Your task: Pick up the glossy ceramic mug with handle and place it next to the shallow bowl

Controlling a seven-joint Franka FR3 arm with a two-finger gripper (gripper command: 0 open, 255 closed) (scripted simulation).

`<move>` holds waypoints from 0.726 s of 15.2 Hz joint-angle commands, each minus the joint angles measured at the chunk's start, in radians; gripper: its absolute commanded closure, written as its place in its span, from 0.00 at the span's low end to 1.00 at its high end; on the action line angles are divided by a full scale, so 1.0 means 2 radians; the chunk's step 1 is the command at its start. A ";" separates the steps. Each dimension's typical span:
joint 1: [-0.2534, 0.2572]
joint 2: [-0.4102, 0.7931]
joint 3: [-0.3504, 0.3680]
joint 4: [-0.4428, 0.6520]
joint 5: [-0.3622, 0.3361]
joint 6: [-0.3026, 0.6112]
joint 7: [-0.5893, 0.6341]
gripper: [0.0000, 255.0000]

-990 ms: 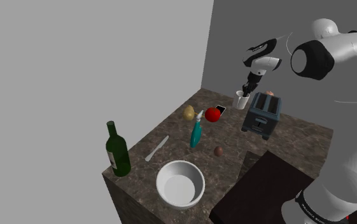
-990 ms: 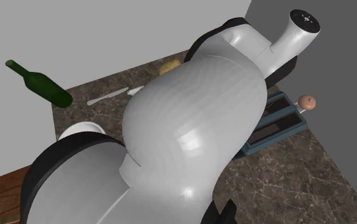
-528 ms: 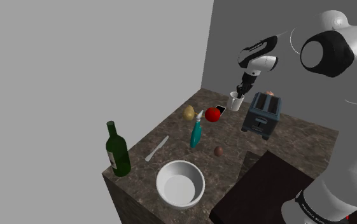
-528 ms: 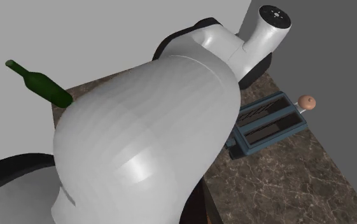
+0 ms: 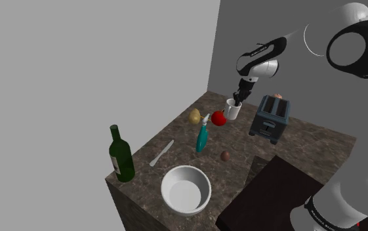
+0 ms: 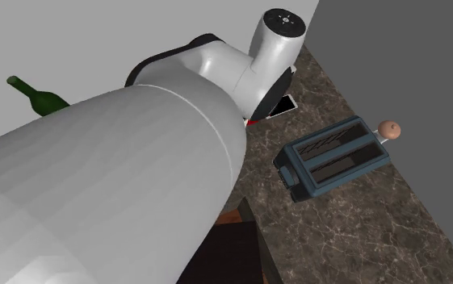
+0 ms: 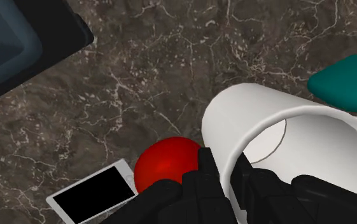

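Near edge: white shallow bowl [image 5: 185,189], green bottle [image 5: 121,155] to its left in the shoulder view. Lettering on the arm's base ring [image 5: 317,212] is too small for you to read. Farther back, the white mug [image 5: 233,109] hangs close above the red apple [image 5: 219,118], carried left from beside the toaster [image 5: 271,118] a second ago. The gripper [image 5: 239,100] points down from the outstretched arm, fingers [image 7: 202,175] pinching the mug's wall.

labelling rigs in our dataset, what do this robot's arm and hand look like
The arm is white and glossy, built of rounded links with dark joints. A black band near its base carries small pale marks, and the last link before the wrist has a black stripe. The hand is all black, with two blocky fingers.
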State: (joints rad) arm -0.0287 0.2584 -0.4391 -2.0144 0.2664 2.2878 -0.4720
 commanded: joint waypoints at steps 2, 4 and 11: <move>0.030 -0.024 0.009 -0.032 -0.015 0.017 0.043 1.00; 0.047 -0.036 0.015 -0.048 -0.023 0.025 0.070 1.00; 0.102 -0.065 0.043 -0.085 -0.049 0.045 0.168 1.00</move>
State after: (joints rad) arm 0.1592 0.1371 -0.3614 -2.1758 0.1763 2.3733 -0.1692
